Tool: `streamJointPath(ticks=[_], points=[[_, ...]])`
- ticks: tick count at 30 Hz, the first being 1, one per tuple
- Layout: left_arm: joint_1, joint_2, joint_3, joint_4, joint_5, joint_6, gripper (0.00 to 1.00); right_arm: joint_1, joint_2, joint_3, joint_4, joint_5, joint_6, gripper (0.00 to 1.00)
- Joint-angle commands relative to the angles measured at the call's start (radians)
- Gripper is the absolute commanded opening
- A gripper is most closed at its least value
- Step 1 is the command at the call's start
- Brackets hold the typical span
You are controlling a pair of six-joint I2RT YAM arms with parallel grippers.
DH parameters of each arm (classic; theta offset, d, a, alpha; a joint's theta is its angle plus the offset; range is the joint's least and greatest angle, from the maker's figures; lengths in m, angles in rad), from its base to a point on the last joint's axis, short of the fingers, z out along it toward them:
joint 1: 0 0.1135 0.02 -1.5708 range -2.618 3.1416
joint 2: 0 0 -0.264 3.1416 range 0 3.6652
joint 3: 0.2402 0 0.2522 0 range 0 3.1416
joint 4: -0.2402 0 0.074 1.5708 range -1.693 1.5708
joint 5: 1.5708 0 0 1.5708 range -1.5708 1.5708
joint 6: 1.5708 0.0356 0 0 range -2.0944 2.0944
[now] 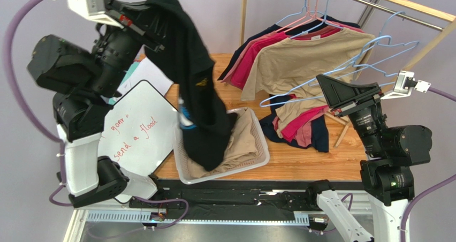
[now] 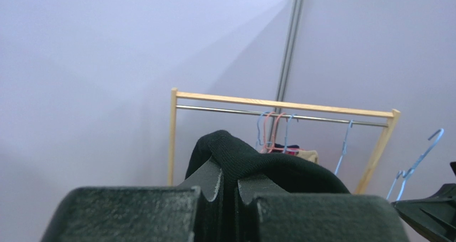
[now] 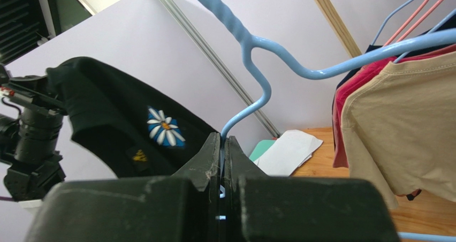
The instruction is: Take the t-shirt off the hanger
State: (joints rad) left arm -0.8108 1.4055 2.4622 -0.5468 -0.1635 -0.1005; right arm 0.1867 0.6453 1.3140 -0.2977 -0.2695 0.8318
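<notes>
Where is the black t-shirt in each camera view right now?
Top external: black t-shirt left of centre, hanging high over the table's left side.
Left wrist: bottom centre, pinched in the left gripper.
Right wrist: left side, daisy print showing.
Shared landmark: wooden clothes rack.

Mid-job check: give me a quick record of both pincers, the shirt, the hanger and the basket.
left pincer: shut on shirt, raised high
right pincer: shut on hanger
shirt: black, off the hanger, hanging down, lower end over basket
hanger: blue, bare, apart from the shirt
basket: white, beige clothes inside
task state: shirt and hanger separated; shirt not yet released
</notes>
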Motion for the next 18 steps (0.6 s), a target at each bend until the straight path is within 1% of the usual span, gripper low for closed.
streamJointPath(ticks=[1,2,6,8,9,10,11,12,14,15,17,18], points=[[0.005,-0.077,-0.064,0.131,-0.076,0.099,0.0,-0.004,0.002,-0.021,0.028,0.001,-0.023,0.0],[0.005,-0.089,-0.08,0.124,-0.096,0.12,0.0,-0.003,0.001,-0.03,0.034,-0.002,-0.017,0.0],[0.005,-0.111,-0.247,0.111,-0.119,0.116,0.0,-0.003,-0.006,-0.053,0.052,-0.007,-0.005,0.0],[0.01,-0.088,-0.261,0.097,-0.104,0.105,0.0,-0.003,-0.003,-0.055,0.052,-0.01,-0.007,0.0],[0.018,-0.077,-0.244,0.082,-0.093,0.107,0.0,-0.003,0.001,-0.05,0.046,-0.013,-0.011,0.0],[0.021,-0.06,-0.224,0.074,-0.084,0.075,0.0,-0.003,0.002,-0.048,0.046,-0.014,-0.013,0.0],[0.025,-0.021,-0.197,0.062,-0.064,0.067,0.0,-0.004,0.004,-0.047,0.045,-0.013,-0.014,0.0],[0.028,0.004,-0.118,0.033,-0.054,0.061,0.0,-0.003,0.002,-0.045,0.04,-0.014,-0.019,0.0],[0.028,0.074,-0.015,-0.007,-0.007,0.047,0.0,-0.003,0.002,-0.038,0.034,-0.01,-0.029,0.0],[0.028,0.093,0.07,-0.028,0.008,0.042,0.0,-0.003,0.005,-0.035,0.023,-0.008,-0.037,0.0],[0.028,0.105,0.109,-0.024,0.041,0.032,0.0,-0.003,0.004,-0.032,0.019,0.0,-0.045,0.0],[0.028,0.099,0.103,0.001,0.047,0.031,0.0,-0.003,0.004,-0.032,0.014,0.003,-0.048,0.0]])
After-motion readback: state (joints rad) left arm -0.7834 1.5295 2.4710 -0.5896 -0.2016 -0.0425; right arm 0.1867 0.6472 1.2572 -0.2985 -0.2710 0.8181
